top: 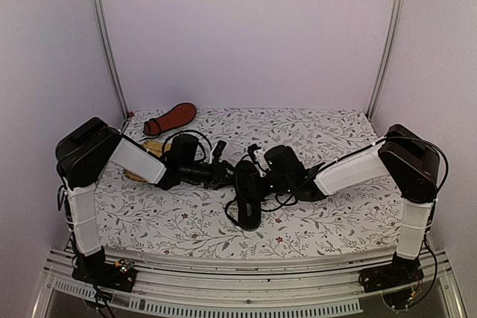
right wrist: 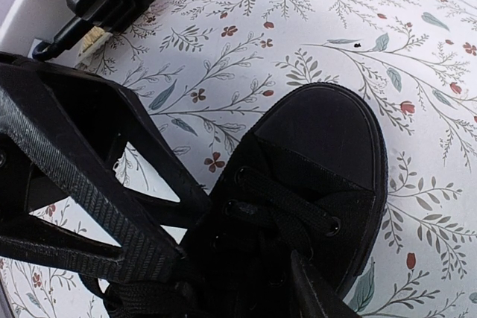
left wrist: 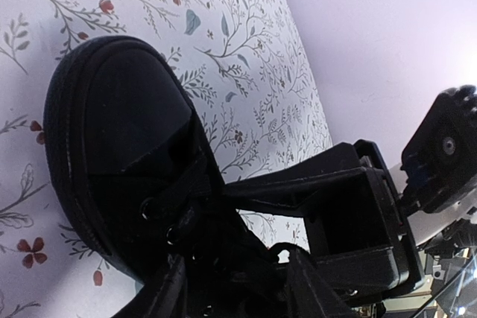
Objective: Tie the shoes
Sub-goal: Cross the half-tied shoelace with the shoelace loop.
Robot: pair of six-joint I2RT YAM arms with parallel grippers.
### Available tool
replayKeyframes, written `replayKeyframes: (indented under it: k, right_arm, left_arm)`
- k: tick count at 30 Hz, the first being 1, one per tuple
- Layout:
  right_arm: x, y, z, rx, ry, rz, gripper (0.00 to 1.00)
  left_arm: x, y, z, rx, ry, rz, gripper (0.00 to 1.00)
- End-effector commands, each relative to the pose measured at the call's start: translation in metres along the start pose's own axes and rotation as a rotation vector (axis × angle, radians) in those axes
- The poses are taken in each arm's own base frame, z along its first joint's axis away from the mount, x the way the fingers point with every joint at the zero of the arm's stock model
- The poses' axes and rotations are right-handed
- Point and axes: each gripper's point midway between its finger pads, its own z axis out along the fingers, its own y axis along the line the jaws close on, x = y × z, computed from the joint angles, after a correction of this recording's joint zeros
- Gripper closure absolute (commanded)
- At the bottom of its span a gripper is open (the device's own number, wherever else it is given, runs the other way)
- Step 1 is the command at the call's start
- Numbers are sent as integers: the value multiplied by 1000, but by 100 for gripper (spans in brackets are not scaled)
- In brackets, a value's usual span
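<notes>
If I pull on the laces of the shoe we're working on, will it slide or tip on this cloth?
It will probably slide: the shoe looks small and light, resting on its sole on the flat printed tablecloth. Tipping seems unlikely, since it sits low and wide. The thin laces look floppy and would likely go slack when released.
</notes>
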Motion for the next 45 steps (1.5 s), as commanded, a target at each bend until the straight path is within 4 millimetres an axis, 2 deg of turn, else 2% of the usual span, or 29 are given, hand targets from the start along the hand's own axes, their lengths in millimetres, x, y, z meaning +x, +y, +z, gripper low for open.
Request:
replayKeyframes:
  k: [1, 3, 6, 10, 12, 15, 29, 41, 45]
  right_arm:
    - [-6, 0, -5, 5, -20, 7, 59]
    - [-6, -1, -5, 6, -19, 8, 59]
    - [-6, -1, -5, 8, -19, 6, 59]
    - [-6, -2, -5, 9, -20, 6, 59]
    - [-5, -2, -5, 9, -18, 7, 59]
    - [-6, -1, -6, 10, -20, 7, 59]
    - [-6, -2, -6, 10, -20, 7, 59]
    - [-7, -2, -7, 14, -25, 5, 59]
    - [-9, -3, -9, 21, -32, 6, 59]
  left_arm:
    - [-1, -6, -3, 0, -28, 16, 50]
    - [-2, -2, -4, -18, -45, 8, 47]
    - [-14, -14, -11, -3, -79, 27, 46]
    - [-13, -18, -8, 22, -56, 28, 55]
    - [-4, -7, -1, 17, -23, 9, 59]
    - [2, -4, 3, 26, 9, -2, 63]
    - [15, -14, 15, 91, 79, 20, 66]
    - [23, -21, 18, 146, 100, 16, 98]
    - [23, -20, 15, 140, 88, 6, 100]
